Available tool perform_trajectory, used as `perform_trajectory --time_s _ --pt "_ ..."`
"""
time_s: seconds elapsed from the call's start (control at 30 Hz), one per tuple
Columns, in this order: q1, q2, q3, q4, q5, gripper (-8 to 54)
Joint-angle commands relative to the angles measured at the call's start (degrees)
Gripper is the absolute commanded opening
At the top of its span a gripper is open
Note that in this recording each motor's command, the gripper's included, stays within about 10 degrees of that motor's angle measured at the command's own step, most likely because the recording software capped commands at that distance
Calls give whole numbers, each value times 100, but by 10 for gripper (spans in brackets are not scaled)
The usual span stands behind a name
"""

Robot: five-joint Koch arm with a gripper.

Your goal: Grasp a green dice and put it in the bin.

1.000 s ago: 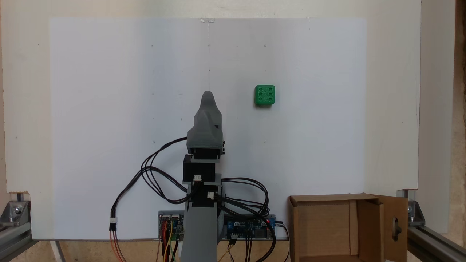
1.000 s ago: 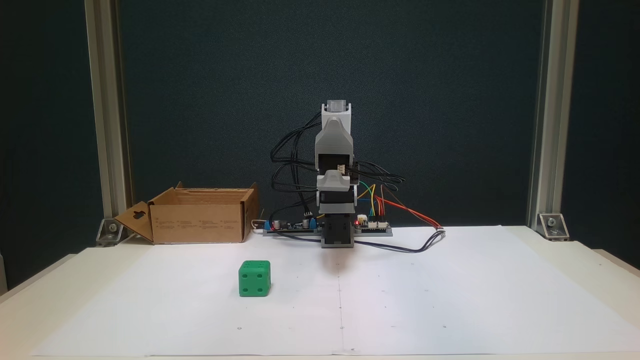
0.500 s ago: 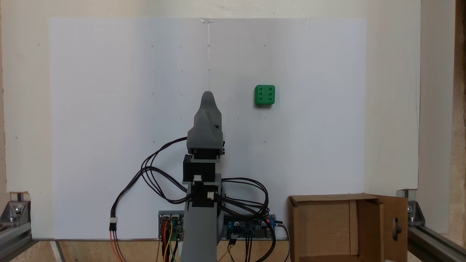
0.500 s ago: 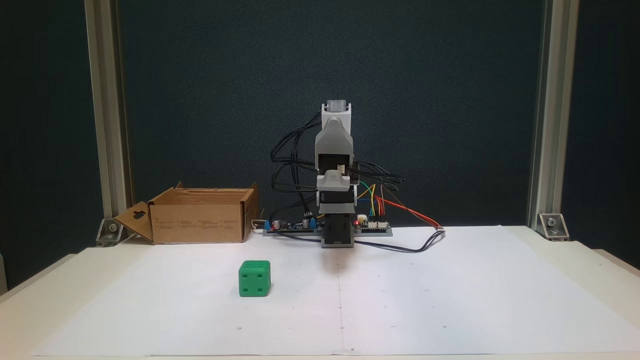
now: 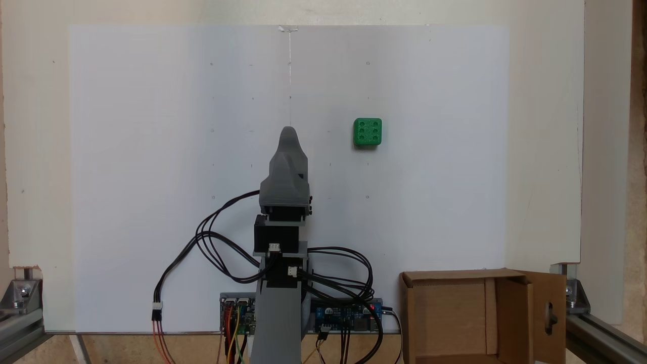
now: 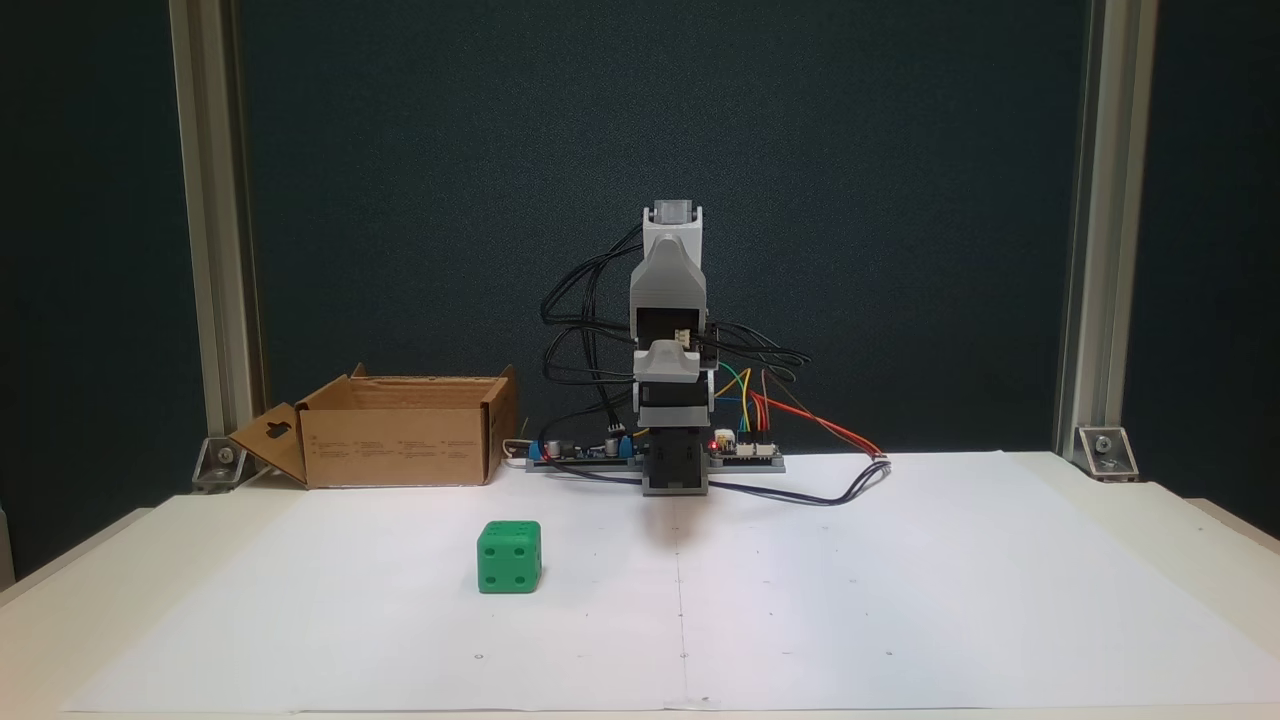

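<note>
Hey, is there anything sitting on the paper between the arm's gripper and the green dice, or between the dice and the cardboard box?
Nothing visible. The green dice sits alone on bare white paper, apart from the gripper and the bin.

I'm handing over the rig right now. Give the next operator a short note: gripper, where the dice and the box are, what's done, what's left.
Gripper: on the folded arm above the sheet's centre line, holding nothing; it is partly open.
Small bright green plastic dice: on the white paper sheet, six pips up, right of the gripper tip in the top-down fixed view, untouched.
Brown cardboard box: open, beside the arm's base at the table corner, nothing visible inside.
Done: nothing yet.
Left: reach, grasp the dice, carry it to the box, release.
</note>
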Motion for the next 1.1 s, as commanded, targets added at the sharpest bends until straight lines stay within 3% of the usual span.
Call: perform_trajectory --time_s 0.0,0.43,1.07 --pt "26 580 281 -229 -26 443" --pt "70 580 167 211 -105 422" --pt "501 571 -4008 7671 53 424"
